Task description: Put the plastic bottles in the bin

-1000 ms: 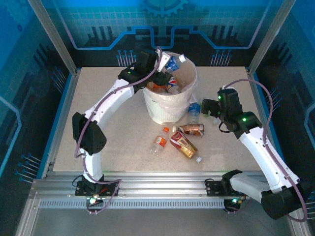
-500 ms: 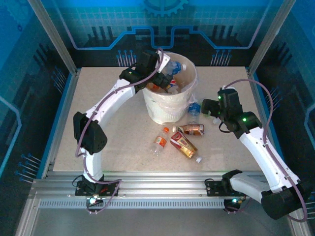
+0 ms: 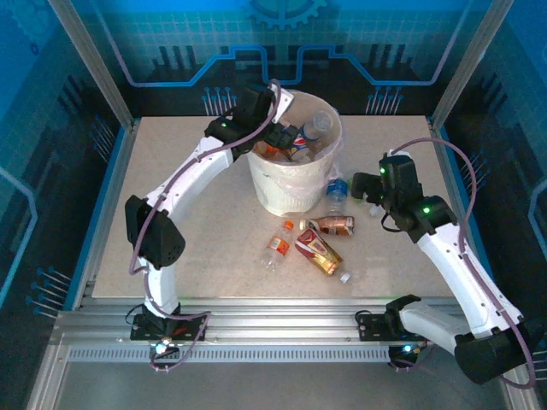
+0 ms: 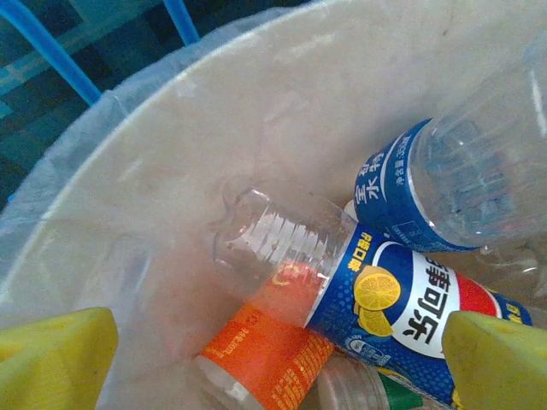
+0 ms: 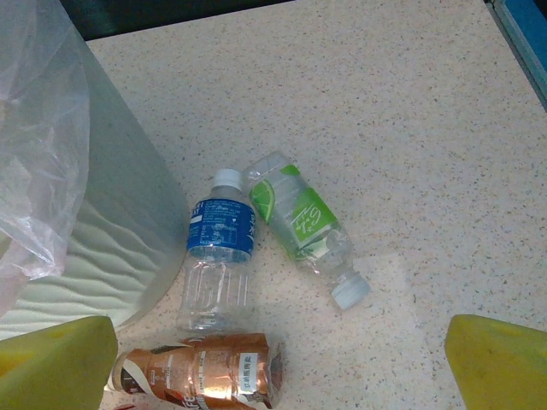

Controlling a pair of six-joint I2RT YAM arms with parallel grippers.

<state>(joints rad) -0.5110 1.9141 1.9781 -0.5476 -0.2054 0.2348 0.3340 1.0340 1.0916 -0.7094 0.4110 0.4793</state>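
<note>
My left gripper (image 3: 279, 135) hangs open over the left rim of the bin (image 3: 256, 171), a white bucket with a bag liner. In the left wrist view its yellow fingertips (image 4: 53, 359) stand wide apart above loose plastic bottles in the bin: a blue lemon-label one (image 4: 402, 299), an orange-label one (image 4: 265, 350) and a clear blue-label one (image 4: 453, 184). My right gripper (image 3: 364, 190) is open and empty, right of the bin. Below it lie a blue-label bottle (image 5: 218, 256), a green-label bottle (image 5: 303, 224) and a crushed brown bottle (image 5: 201, 376).
More bottles lie on the table in front of the bin: a crushed red-brown one (image 3: 318, 251) and a small orange one (image 3: 276, 246). A white cap (image 3: 344, 277) sits on the end of the red-brown one. The bin wall (image 5: 94, 248) stands close to my right gripper's left finger.
My left gripper opened over the bin and the blue-label bottle it held dropped in among the others. The right arm has barely moved.
</note>
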